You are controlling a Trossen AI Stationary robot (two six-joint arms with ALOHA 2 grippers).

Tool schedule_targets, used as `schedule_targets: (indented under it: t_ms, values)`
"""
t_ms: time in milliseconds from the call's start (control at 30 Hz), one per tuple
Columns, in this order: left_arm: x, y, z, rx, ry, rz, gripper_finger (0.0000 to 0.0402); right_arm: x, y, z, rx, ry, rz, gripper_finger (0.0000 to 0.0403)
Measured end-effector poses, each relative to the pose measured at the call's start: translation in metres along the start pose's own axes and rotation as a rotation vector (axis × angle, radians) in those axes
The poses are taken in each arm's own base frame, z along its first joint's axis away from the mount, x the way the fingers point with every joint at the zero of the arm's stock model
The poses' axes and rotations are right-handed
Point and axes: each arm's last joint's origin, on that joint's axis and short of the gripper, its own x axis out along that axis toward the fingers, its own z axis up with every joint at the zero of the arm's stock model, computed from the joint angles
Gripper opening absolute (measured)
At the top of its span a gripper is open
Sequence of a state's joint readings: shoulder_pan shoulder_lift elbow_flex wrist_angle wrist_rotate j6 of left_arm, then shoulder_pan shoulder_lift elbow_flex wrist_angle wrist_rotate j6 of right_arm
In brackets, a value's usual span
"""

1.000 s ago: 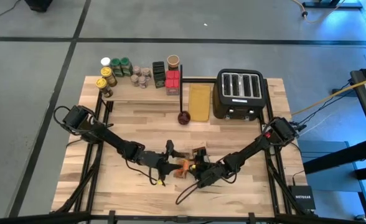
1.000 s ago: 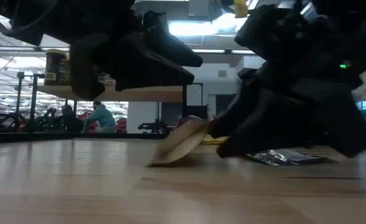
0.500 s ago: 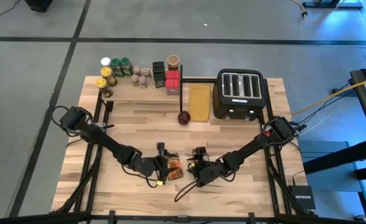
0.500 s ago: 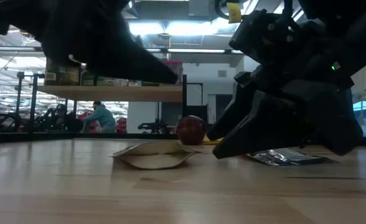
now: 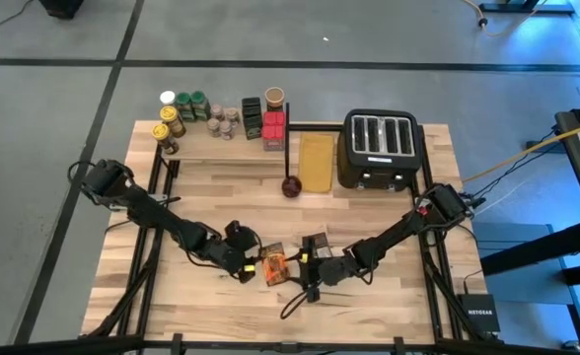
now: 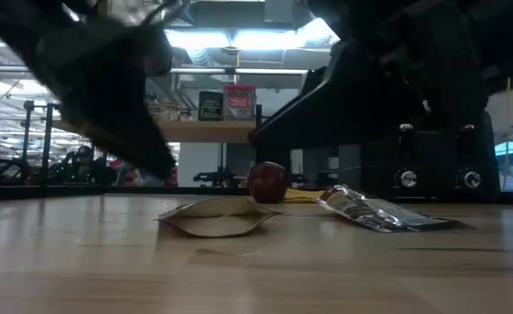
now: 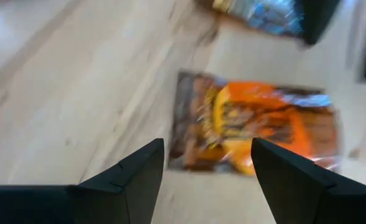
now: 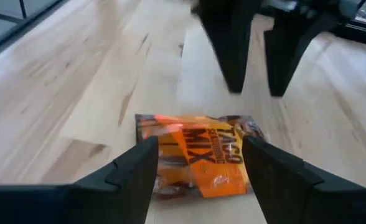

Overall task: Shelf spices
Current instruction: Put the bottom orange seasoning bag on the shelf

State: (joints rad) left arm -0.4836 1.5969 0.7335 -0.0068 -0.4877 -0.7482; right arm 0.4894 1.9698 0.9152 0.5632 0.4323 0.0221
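Packet [image 5: 274,266] flat on table [image 5: 389,212], left tool [image 5: 249,270] and right tool [image 5: 304,273] released, flanking it

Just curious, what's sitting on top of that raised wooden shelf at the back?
The shelf holds spice jars and boxes, clustered along its back. Their labels can't be read, and anything behind the taller ones is hidden.

A flat packet [image 5: 274,266] is laid on the table [image 5: 389,217] near the front edge, right between the left gripper [image 5: 250,268] and the right gripper [image 5: 306,271]. A second packet [image 5: 316,243] is found just behind it, to the right. The jars and boxes [image 5: 221,116] are lined up on the shelf [image 5: 211,146] at the back left, with a toaster [image 5: 381,148] placed to its right.
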Motion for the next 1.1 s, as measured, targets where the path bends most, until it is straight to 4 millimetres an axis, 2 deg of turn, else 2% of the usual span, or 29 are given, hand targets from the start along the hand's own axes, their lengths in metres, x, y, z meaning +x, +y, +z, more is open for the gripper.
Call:
schedule_targets:
  t_ms: [133, 300, 467, 733, 1100]
  values:
    - [0.013, 0.009, -0.008, -0.066, 0.023, 0.047, 0.0235, 0.003, 0.002, -0.001, 0.007, -0.018, 0.028, 0.0236]
    - [0.026, 0.013, -0.015, -0.082, 0.027, 0.068, 0.0235, 0.016, 0.009, -0.019, -0.006, 0.014, 0.076, 0.0236]
    - [0.030, 0.014, -0.015, -0.086, 0.028, 0.073, 0.0235, 0.027, 0.009, -0.027, -0.019, 0.031, 0.014, 0.0236]
    - [0.030, 0.014, -0.015, -0.086, 0.033, 0.066, 0.0235, 0.034, 0.009, -0.039, -0.040, 0.049, -0.037, 0.0236]
    - [0.031, 0.003, -0.007, -0.111, 0.061, -0.156, 0.0235, 0.035, 0.009, -0.041, -0.059, 0.049, -0.066, 0.0236]
